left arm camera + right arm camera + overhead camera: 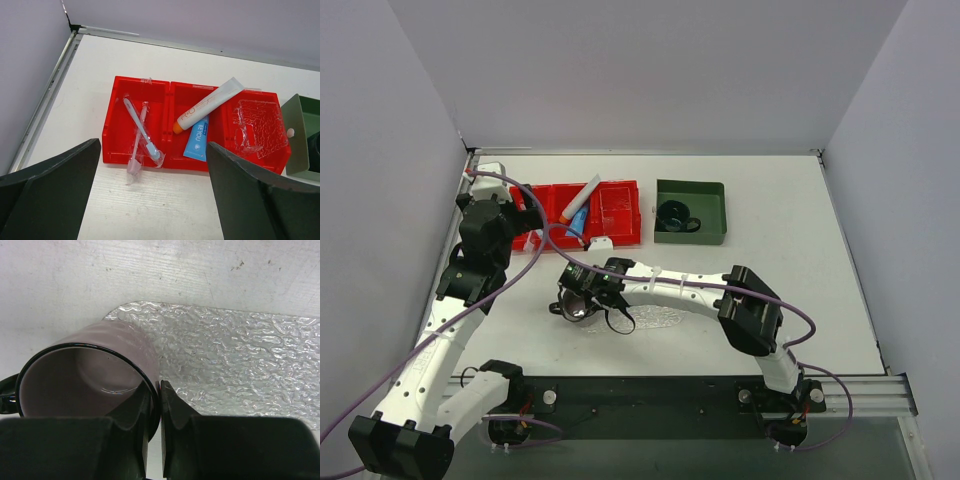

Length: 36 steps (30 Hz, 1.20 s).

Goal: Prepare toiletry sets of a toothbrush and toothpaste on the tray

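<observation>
A light-blue toothbrush (142,131) in a clear wrapper lies in the left compartment of the red bin (112,130), beside a pink one. The white toothpaste (210,102) with an orange cap lies slanted across the middle compartment, and also shows in the top view (586,194). The clear bumpy tray (240,355) lies on the table in front of the arms (660,320). My left gripper (153,150) is open and empty, hovering high above the table by the red bin's left end. My right gripper (160,390) is shut on the black rim of a mauve cup (85,370) at the tray's left end.
A blue tube (197,140) lies under the toothpaste. A clear textured piece (257,125) sits in the bin's right compartment. A dark green bin (705,195) at the back right holds a black cup (672,215). White walls close off the left, back and right.
</observation>
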### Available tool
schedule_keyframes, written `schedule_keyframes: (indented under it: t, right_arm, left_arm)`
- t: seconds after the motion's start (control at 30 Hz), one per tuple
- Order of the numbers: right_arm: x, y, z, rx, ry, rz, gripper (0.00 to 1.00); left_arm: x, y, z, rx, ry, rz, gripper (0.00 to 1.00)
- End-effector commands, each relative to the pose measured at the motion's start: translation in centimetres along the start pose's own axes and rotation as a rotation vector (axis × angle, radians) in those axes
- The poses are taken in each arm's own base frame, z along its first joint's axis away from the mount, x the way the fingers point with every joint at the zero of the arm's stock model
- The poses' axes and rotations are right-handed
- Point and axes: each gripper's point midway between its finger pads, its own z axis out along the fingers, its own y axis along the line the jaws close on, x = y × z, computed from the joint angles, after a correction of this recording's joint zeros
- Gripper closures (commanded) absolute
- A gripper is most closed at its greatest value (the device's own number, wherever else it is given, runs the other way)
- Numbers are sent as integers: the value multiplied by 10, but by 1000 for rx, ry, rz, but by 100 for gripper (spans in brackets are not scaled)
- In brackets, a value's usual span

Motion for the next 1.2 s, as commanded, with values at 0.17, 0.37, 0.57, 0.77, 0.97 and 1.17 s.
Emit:
schedule_keyframes:
  t: [0.17, 0.37, 0.57, 0.77, 0.97, 1.17]
  right_arm:
    - [-15, 9, -12, -11, -32, 36, 100]
    - [-16, 6, -12, 4, -23, 40, 100]
    - [-14, 7, -9, 10, -9, 37, 100]
    - [-9, 4, -5, 28, 3, 31, 100]
    - [-11, 2, -4, 33, 4, 33, 100]
    - [-11, 0, -6, 40, 9, 29, 99]
  left_arm:
    - [-10, -3, -4, 17, -33, -4, 3]
    - [-10, -4, -4, 18, -31, -3, 3]
    - [-9, -4, -3, 18, -30, -2, 3]
    - [-10, -4, -4, 20, -33, -1, 3]
    - [-10, -4, -4, 19, -33, -1, 3]
    - [-10, -4, -4, 20, -33, -1, 3]
